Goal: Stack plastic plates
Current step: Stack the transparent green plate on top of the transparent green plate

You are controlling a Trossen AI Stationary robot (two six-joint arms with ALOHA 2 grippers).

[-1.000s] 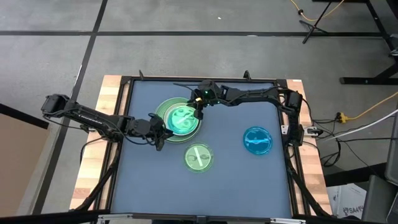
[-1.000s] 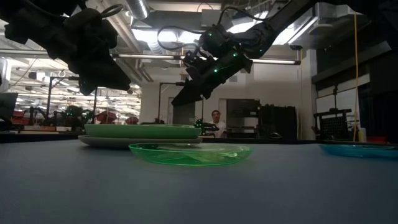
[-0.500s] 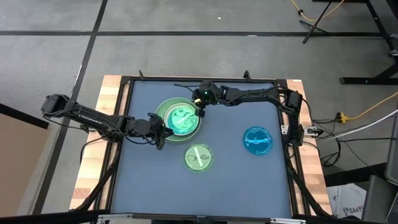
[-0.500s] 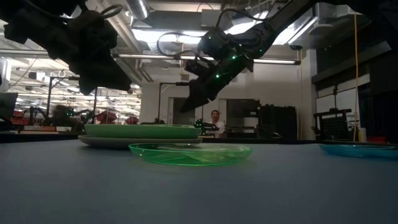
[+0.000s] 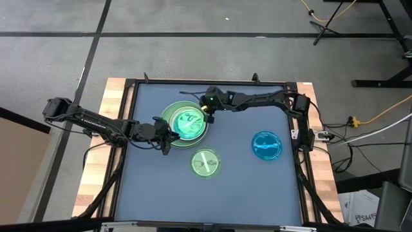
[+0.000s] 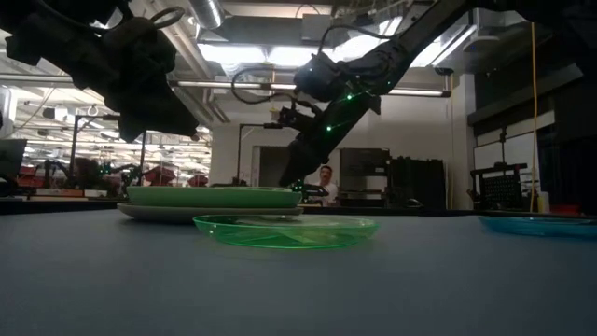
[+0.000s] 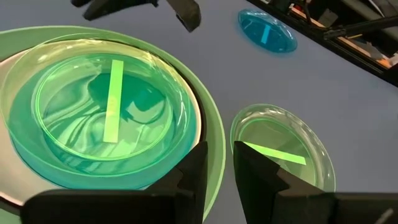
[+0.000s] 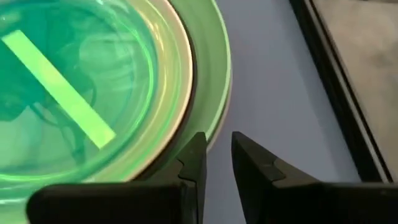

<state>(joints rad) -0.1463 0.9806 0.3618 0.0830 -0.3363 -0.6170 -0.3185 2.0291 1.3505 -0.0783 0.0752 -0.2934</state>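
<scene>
A stack of plastic plates [image 5: 185, 122] stands at the far left of the table's middle. Its large plates are at the bottom and a translucent green plate [image 7: 106, 112] lies on top. A small green plate [image 5: 205, 162] rests flat on the table nearer the front. A blue plate [image 5: 266, 145] lies flat to the right. My left gripper [image 7: 220, 180] hovers above the stack's near left rim, its fingers a narrow gap apart and empty. My right gripper [image 6: 284, 179] slants down just above the stack's far right rim [image 8: 211, 74], also narrowly open and empty.
The table's black frame [image 8: 329, 81] runs close behind the stack on the far side. Bare blue table surface [image 5: 238, 187] lies in front of and between the single plates. A person [image 6: 325, 182] stands far off in the room beyond the table.
My right gripper has come down toward the stack's far right rim and has tipped its fingers more steeply downward. The plates have not moved.
</scene>
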